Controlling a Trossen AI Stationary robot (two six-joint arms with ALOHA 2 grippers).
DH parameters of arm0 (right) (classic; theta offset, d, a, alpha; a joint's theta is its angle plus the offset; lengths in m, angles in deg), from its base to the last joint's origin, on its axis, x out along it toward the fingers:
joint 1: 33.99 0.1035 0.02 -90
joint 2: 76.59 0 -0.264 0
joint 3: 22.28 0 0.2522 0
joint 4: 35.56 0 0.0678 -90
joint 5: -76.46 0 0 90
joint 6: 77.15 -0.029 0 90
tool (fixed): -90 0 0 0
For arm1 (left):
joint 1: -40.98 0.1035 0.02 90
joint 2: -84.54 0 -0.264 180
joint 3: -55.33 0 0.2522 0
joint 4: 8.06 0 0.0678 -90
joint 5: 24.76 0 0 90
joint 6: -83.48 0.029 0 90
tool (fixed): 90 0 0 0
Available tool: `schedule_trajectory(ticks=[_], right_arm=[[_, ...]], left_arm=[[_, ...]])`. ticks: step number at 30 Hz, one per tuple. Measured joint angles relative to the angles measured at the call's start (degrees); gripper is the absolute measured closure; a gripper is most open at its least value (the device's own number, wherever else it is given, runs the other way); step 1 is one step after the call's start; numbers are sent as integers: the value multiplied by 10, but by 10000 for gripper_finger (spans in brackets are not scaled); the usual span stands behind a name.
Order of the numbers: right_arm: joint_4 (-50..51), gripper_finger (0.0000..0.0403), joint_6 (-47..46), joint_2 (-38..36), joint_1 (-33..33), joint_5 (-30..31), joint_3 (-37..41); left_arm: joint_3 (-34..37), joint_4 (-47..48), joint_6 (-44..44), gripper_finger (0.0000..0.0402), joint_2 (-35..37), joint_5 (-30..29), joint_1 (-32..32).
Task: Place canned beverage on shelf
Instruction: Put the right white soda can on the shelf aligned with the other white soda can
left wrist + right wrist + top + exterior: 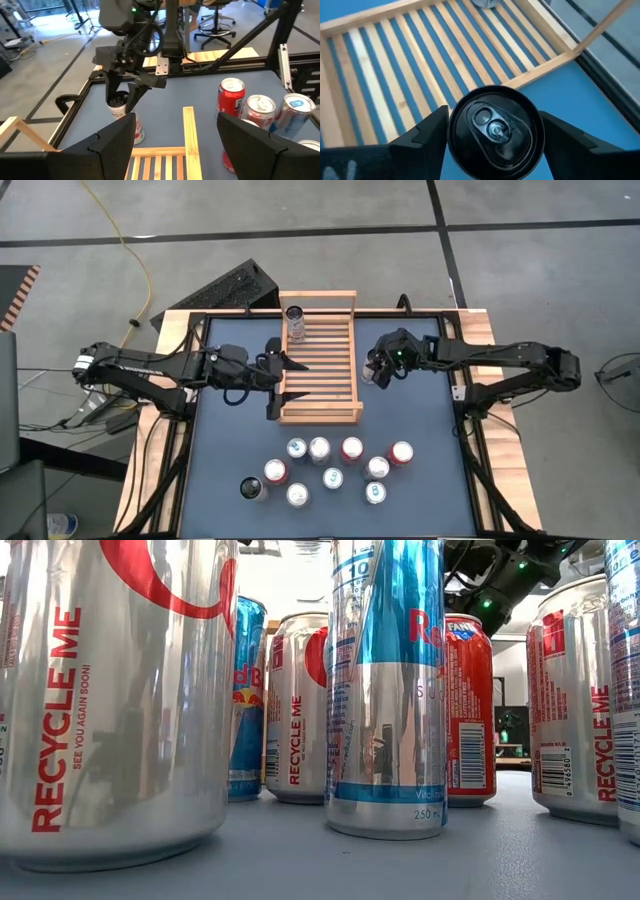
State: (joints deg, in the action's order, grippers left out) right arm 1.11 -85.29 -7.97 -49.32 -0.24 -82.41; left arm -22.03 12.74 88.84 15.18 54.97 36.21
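Note:
The light-wood slatted shelf (318, 358) lies flat on the blue table (420, 430); one can (294, 320) stands upright in its far left corner. Just right of the shelf, my right gripper (376, 372) slants down over a black-topped can (495, 131) and is shut on it. In the left wrist view this white-and-red can (120, 107) shows upright under the gripper. My left gripper (287, 377) hovers open over the shelf's left edge, pointing right, with nothing between its fingers (115, 145). My right gripper pinches the can's upper wall just under the rim (451, 134) between its two fingers (420, 137), one on each side. The fingers come slanting down from the table's right. The can stays upright. Whether its base rests on the table I cannot tell.
Several more cans (335, 465) stand grouped near the table's front edge and fill the low view (385, 690). A black keyboard-like object (225, 290) lies beyond the far left corner. Black frame rails (465, 395) run along the table's sides.

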Motion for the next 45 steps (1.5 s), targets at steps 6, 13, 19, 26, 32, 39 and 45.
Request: schedule_trajectory(ticks=[6,13,19,26,32,39,45], right_arm=[[0,131,0,0,0,-26,-1],[9,131,9,0,2,-29,-27],[66,131,35,-3,3,-29,-77],[190,131,56,-26,3,-29,-187],[286,131,52,-66,12,-17,-273],[327,132,37,-127,18,-8,-294],[356,132,4,-154,19,-10,-294]], left_arm=[[0,0,-5,134,-5,2,0],[0,-7,0,134,-19,-22,0],[1,-11,14,134,-19,-41,5],[-19,-23,42,134,-28,35,66],[-71,5,59,134,-70,137,131],[-146,12,112,134,-168,192,154],[-203,-1,143,134,-262,241,167]])
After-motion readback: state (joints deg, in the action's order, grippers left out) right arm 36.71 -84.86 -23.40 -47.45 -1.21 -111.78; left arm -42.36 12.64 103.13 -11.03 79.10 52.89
